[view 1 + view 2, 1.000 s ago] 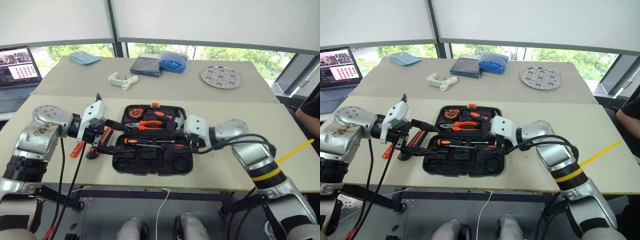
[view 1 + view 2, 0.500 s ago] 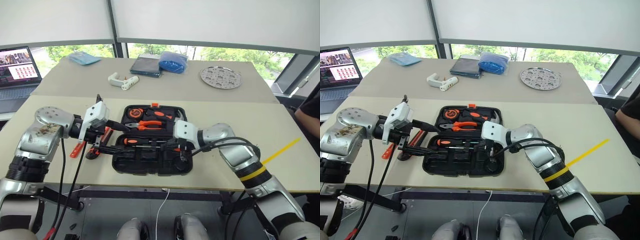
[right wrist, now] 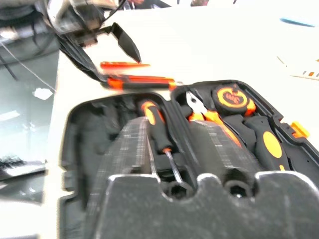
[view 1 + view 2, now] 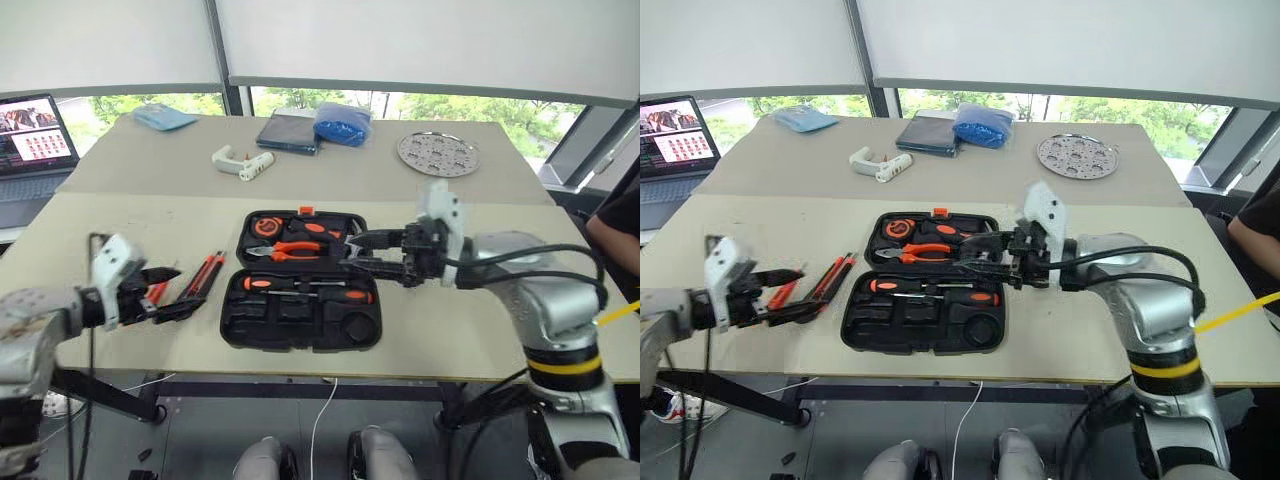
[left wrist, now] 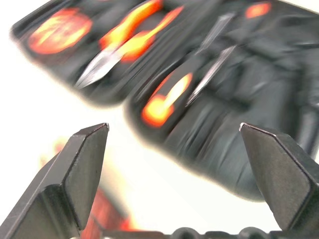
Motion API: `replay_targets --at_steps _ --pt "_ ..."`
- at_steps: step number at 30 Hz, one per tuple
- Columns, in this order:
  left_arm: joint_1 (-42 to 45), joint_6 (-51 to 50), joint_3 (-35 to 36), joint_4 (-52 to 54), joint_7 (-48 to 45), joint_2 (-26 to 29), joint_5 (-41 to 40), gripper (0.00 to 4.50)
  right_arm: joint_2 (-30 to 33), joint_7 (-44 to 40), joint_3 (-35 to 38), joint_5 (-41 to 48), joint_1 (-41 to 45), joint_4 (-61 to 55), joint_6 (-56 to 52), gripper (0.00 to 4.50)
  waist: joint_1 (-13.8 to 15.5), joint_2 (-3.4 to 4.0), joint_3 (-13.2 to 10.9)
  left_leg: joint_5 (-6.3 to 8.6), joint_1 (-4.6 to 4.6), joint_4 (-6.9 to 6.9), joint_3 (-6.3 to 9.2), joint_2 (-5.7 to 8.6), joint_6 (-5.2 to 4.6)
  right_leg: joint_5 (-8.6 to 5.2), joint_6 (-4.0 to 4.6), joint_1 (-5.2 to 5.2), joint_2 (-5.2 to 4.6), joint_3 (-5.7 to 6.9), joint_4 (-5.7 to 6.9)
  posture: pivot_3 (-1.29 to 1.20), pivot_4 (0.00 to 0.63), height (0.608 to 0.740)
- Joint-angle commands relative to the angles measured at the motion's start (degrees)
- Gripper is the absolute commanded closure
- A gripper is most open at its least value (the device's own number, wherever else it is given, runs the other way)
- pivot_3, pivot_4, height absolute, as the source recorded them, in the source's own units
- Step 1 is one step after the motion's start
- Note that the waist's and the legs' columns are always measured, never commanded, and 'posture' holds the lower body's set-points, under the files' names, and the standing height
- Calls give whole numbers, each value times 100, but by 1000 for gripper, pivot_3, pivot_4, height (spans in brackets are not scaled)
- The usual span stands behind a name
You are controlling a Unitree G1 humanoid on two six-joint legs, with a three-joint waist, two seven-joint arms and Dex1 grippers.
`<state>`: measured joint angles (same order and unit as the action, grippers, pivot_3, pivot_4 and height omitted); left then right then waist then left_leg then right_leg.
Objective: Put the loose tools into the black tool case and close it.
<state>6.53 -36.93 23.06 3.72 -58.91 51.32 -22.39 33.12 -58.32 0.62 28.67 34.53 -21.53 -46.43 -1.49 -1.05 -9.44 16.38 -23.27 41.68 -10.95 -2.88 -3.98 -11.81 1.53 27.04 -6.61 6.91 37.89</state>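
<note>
The black tool case [image 4: 258, 330] lies open at the table's middle. Two orange-and-black screwdrivers [image 4: 305, 288] lie in its near half, with pliers and a tape measure in the far half. My right gripper [image 4: 352, 252] hovers over the case's right side, pointing left, open and empty. On the table left of the case lie an orange-black utility knife [image 4: 207, 274] and a slim orange tester [image 4: 152, 292]. My left gripper [image 4: 172, 292] is low beside them, open, its fingers [image 5: 84, 164] wide apart around nothing.
At the table's back lie a white pistol-shaped tool [image 4: 243, 160], a dark pouch [image 4: 290, 131], a blue bag [image 4: 343, 122] and a perforated metal disc [image 4: 438, 152]. A laptop [image 4: 30, 140] stands far left. A person [image 4: 620, 215] sits at the right edge.
My left gripper drew away from the case, leftward and down to the loose tools. My right gripper lifted out of the case's near half and opened, leaving a screwdriver there.
</note>
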Motion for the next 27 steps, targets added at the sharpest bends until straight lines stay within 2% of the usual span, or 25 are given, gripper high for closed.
replay_targets --at_steps 1,3,7,11,16,20,21,22,23,24,25,27 --pt "-540 -232 768 240 636 14 92 0 121 187 221 469 -107 -569 -230 585 21 0 0 7 0 -2 0 0 12 -4 -6 1 -2 0 -2 0 150 718" --pt "-600 -494 808 285 853 76 66 0 144 273 177 583 -157 -685 -296 41 54 0 0 26 3 -8 2 1 45 -5 -8 0 -27 3 -5 0 150 718" --pt "32 -1221 440 80 1144 242 -90 0 138 433 64 695 -148 -761 -297 41 184 -9 1 26 1 -8 3 4 63 1 -8 1 -39 18 -1 0 150 718" --pt "921 -1729 -418 -407 1285 413 110 0 105 626 -15 735 -130 -801 -235 41 224 -12 3 25 -1 -7 3 11 65 6 -8 -1 -32 19 -1 0 150 718" --pt "2007 -1801 -1440 -1488 1380 362 539 0 133 783 -10 833 -309 -1051 -213 41 176 -18 4 24 -4 -9 -4 7 62 13 5 1 6 12 -2 0 150 718" --pt "2477 -1539 -2019 -2359 1308 284 873 0 168 920 91 975 -430 -1257 -269 41 88 -20 4 9 -1 -10 -7 1 36 8 19 4 16 11 6 0 150 718" --pt "2557 -1431 -2126 -2557 1320 255 965 489 185 961 111 1008 -451 -1287 -273 0 76 -20 4 8 -2 -10 -7 1 35 5 17 4 16 12 5 0 150 718" --pt "2627 -1302 -2146 -2701 1293 196 975 593 201 995 126 1035 -467 -1309 -273 0 72 -20 5 8 0 -11 -8 1 35 4 15 5 16 10 5 0 150 718" --pt "2711 -1373 -2165 -2821 1282 155 965 1042 219 1025 140 1059 -483 -1327 -274 0 75 -20 5 8 3 -11 -9 2 34 2 14 4 15 8 8 0 150 718" --pt "2751 -1297 -2260 -2927 1214 137 1023 1288 239 1053 161 1070 -503 -1346 -278 0 78 -20 5 8 4 -10 -9 2 36 -3 7 4 14 7 10 0 150 718" --pt "2787 -1306 -2332 -3054 1157 122 1065 1799 269 1080 190 1078 -523 -1368 -280 0 78 -20 5 9 5 -10 -9 1 38 -4 5 4 13 7 10 0 150 718" --pt "2829 -1226 -2412 -3221 1089 115 1146 2401 325 1124 224 1101 -548 -1395 -276 0 81 -20 5 12 5 -9 -9 2 42 -8 -3 3 9 4 10 0 150 718"
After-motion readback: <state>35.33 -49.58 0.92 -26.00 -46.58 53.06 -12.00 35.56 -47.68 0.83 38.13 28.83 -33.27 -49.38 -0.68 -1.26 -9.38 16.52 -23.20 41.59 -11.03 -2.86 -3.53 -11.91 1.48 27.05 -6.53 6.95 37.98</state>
